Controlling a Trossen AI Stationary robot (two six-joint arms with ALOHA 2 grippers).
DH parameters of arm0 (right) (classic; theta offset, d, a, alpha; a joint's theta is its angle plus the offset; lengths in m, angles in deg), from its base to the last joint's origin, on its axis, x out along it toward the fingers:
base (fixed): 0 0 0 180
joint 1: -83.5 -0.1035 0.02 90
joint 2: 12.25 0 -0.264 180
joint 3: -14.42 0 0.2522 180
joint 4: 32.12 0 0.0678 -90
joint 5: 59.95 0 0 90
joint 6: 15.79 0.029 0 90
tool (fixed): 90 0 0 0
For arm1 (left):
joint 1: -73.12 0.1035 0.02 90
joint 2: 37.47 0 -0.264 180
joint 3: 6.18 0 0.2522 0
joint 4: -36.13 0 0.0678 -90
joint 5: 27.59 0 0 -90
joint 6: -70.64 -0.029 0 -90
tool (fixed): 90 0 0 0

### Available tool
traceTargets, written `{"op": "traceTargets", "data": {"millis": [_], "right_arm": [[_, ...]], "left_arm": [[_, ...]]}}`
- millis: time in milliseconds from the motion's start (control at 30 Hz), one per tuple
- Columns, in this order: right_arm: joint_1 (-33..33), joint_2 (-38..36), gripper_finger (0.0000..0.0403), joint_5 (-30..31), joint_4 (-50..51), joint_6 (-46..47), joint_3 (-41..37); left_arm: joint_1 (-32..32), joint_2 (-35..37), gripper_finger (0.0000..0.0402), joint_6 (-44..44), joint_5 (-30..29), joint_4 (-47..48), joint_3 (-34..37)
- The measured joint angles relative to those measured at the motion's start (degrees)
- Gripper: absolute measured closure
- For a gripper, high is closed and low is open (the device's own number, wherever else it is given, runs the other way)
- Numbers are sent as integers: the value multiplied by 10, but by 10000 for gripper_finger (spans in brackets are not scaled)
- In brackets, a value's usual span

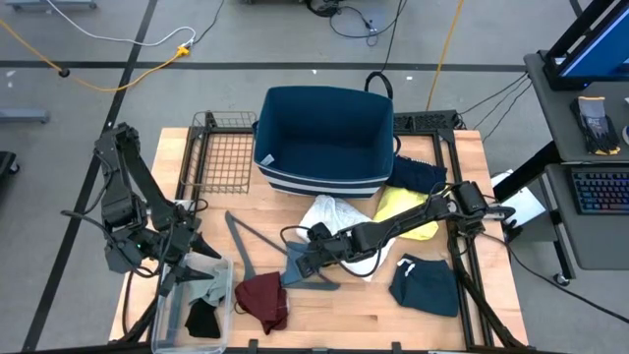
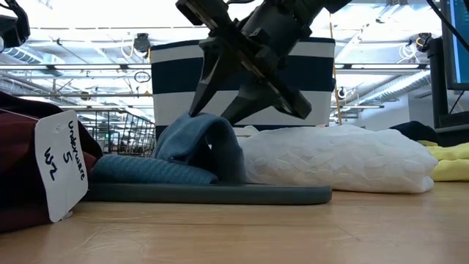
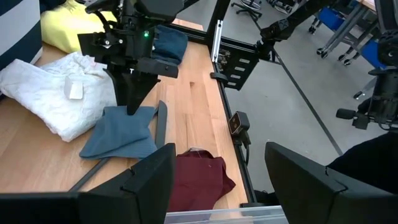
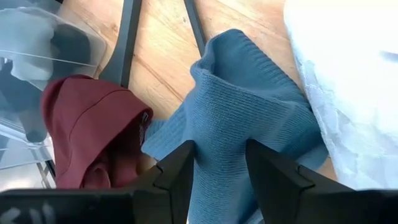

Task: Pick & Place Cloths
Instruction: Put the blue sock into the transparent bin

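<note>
Looking down on our table (image 1: 472,315), the biggest thing by far is the navy bin with white stripes (image 1: 324,138) at the back, with a black wire basket (image 1: 224,149) just beside it. A clear plastic tub (image 1: 197,310) sits at the front left corner, and we can see a grey-green cloth (image 1: 214,288) and a black cloth (image 1: 203,320) in it. The grey hanger (image 1: 246,246) lies flat between the tub and the middle of the table, partly under the blue cloth (image 1: 300,264), so it's kind of in the way there.

Rest of the cloths are spread around: white cloth (image 1: 334,218) in front of the bin, yellow cloth (image 1: 408,208) touching its right side, navy cloth (image 1: 418,175) behind that by the bin, dark teal cloth (image 1: 425,285) well apart at the front right, and the maroon cloth (image 1: 263,300) just beside the tub. In the low view there's a white paper tag (image 2: 62,165) with handwriting on the maroon one.

Now the claws. Our right gripper (image 4: 221,158) is down on the blue cloth, fingers partway closed over a raised fold of it but not gripping it yet, while the rest of the cloth lies on the hanger. Our left gripper (image 3: 217,177) hangs over the tub area with its fingers spread wide, holding nothing.
</note>
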Motion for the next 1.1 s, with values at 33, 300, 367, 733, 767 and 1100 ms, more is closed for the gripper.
{"op": "traceTargets", "data": {"millis": [33, 300, 367, 733, 767, 1100], "right_arm": [[0, 0, 261, -1, -1, 0, 0], [0, 0, 261, -1, -15, -4, 0], [0, 0, 262, -1, -12, -4, 0], [-2, 28, 341, -2, -9, -3, -1], [-2, 28, 354, -2, -9, -7, -1], [-3, -10, 398, 18, -16, -61, -1]], "left_arm": [[0, 0, 153, 0, 0, 0, 0], [0, 0, 153, 0, -3, 0, 0], [0, 0, 153, 0, -3, 0, 0], [0, 0, 153, 0, -4, 0, 0], [0, 0, 153, 1, -4, 0, 0], [0, 0, 153, 25, -5, 0, 0]]}}
